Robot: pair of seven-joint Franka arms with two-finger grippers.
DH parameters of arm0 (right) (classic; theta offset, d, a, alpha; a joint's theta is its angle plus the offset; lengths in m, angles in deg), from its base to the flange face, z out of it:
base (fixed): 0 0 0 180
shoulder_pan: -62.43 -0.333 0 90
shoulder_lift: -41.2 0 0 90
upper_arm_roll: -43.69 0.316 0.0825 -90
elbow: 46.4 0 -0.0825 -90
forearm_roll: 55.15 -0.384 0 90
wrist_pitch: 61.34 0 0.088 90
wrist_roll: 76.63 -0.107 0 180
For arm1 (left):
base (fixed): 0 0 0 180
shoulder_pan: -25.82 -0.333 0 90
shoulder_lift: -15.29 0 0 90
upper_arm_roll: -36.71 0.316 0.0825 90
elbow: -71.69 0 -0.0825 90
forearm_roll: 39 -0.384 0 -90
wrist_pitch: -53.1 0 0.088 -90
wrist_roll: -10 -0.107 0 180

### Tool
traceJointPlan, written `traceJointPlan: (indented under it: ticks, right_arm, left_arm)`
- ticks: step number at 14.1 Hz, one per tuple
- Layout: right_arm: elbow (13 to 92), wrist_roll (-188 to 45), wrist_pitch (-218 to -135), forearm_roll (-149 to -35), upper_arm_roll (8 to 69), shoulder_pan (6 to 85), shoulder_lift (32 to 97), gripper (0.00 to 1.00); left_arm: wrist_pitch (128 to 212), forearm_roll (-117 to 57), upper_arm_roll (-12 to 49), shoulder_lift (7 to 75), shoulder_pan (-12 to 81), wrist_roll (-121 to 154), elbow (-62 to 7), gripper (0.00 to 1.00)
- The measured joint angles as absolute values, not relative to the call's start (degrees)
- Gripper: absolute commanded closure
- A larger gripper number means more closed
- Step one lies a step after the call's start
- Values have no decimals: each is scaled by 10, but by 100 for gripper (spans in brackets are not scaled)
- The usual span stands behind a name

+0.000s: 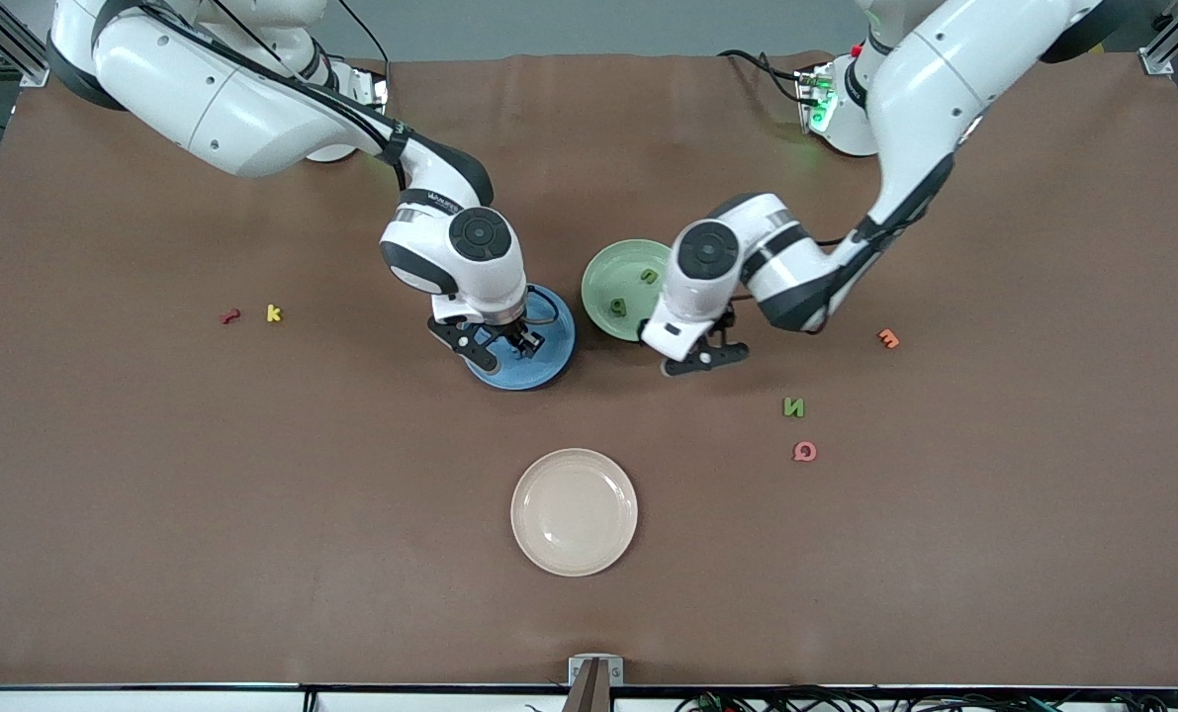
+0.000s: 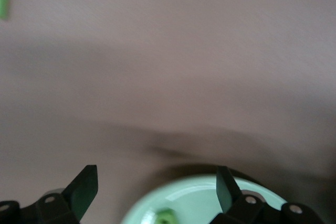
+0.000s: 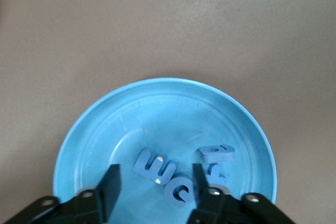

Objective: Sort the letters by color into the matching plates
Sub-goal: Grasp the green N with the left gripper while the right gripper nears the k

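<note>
Sorting's nearly done: right gripper (image 1: pixel 502 346), jaws apart and empty, hangs over the glossy blue plate (image 1: pixel 549 368) mid-frame, chunky blue letters (image 3: pixel 173 179) piled inside. Left gripper (image 1: pixel 704 358) is spread empty by the pale green plate (image 1: pixel 613 272). Next I'd fetch the stray green letter (image 1: pixel 794 406), lower right of centre.

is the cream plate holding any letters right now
No, the cream plate is bare in the front view, with no letter on it.
</note>
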State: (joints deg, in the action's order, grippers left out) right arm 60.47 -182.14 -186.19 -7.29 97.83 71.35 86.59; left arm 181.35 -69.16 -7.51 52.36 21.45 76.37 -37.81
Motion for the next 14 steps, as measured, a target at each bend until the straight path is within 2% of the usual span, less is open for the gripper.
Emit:
traceJointPlan:
  ticks: [3, 7, 14]
  right_arm:
    - [587, -1809, -1859, -71, 976, 715, 866, 0]
    - [558, -1716, -1816, -70, 982, 747, 864, 0]
    - [521, -1517, -1687, -72, 1082, 895, 863, 0]
  left_arm:
    - [1814, -692, -79, 510, 163, 717, -398, 1]
    - [1823, -726, -79, 501, 121, 694, -416, 1]
    - [1909, -820, -78, 503, 32, 658, -464, 2]
